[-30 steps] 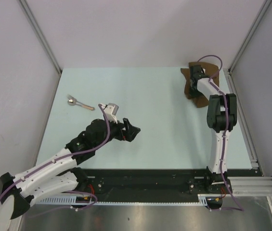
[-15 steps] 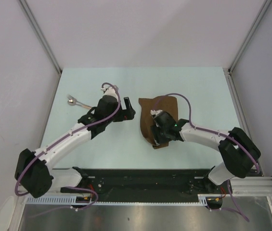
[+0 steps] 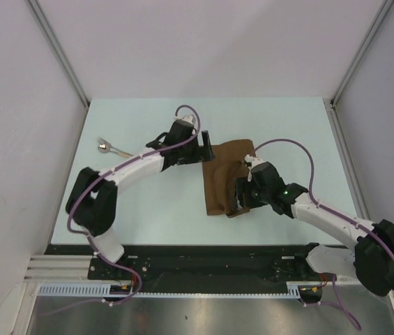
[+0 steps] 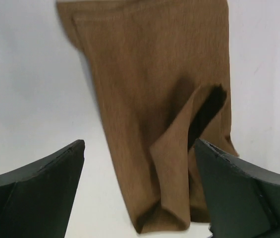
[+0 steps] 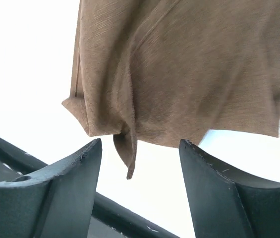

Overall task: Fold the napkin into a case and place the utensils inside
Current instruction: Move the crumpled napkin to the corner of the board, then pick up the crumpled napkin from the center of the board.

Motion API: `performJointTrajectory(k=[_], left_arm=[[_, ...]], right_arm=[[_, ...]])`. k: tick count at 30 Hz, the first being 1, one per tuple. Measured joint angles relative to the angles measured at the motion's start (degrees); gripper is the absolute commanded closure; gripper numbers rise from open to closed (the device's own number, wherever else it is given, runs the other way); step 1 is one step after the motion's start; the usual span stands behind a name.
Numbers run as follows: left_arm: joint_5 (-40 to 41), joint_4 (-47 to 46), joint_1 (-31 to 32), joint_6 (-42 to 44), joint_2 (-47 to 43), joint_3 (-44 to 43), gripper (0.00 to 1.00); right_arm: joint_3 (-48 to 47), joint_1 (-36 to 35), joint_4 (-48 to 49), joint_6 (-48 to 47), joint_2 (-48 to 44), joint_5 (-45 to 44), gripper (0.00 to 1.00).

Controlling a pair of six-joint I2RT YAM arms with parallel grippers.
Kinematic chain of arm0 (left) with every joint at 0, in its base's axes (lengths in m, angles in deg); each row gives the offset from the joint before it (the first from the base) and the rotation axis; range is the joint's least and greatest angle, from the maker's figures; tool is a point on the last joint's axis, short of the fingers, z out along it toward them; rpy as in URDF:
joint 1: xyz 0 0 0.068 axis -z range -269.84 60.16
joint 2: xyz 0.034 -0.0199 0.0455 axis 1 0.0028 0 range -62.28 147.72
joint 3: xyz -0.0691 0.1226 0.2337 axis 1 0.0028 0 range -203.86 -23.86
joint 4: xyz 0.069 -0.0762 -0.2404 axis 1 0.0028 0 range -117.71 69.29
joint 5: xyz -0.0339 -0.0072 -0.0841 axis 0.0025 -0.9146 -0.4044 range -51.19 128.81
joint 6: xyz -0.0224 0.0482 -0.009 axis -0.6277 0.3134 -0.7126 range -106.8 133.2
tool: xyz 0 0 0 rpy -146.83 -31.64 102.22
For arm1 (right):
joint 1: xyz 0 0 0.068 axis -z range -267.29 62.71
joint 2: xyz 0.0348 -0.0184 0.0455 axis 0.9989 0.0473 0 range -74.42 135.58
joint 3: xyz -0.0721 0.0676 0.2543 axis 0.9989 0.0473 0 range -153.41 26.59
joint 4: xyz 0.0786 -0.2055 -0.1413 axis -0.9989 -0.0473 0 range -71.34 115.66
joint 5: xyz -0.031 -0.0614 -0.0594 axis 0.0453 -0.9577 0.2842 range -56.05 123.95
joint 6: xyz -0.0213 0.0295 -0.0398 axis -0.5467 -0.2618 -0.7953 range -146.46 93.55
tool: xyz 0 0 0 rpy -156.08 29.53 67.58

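Tabletop, pale and flat, is closed in by white walls on the left, right and far sides and by a black rail along the near edge, where the two arm bases sit. Bare surface lies open across the near left, along the far strip and down the right side. Two arms reach in: the left arm bends from the near left toward the centre, and the right arm stretches from the near right toward the centre. One brown napkin lies just right of centre, partly folded into a long creased strip running near to far, with a loose flap raised along one side. The left gripper sits at the napkin's far left corner, its jaws spread wide and gripping nothing. The right gripper hangs over the napkin's near right part with its jaws apart. From its wrist camera a loose corner of cloth shows between the fingers, pinched by neither. A spoon and a fork lie together near the far left wall, well apart from the napkin.
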Motion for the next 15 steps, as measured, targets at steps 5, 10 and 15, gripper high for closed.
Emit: performJointTrajectory(k=[5,10,15], left_arm=[[-1.46,0.00,-2.38,1.03,12.72,-11.50,0.31],[-0.76,-0.57,-4.02,4.07,21.66,-16.02,0.45],[-1.49,-3.19,-3.91,6.10,26.88,-16.83,0.60]], right_arm=[[2.71,4.66,1.49,3.56,-4.52,0.79,0.39],[4.33,5.99,3.63,6.82,-3.50,3.13,0.43],[4.35,4.96,7.17,9.49,1.44,5.66,0.44]])
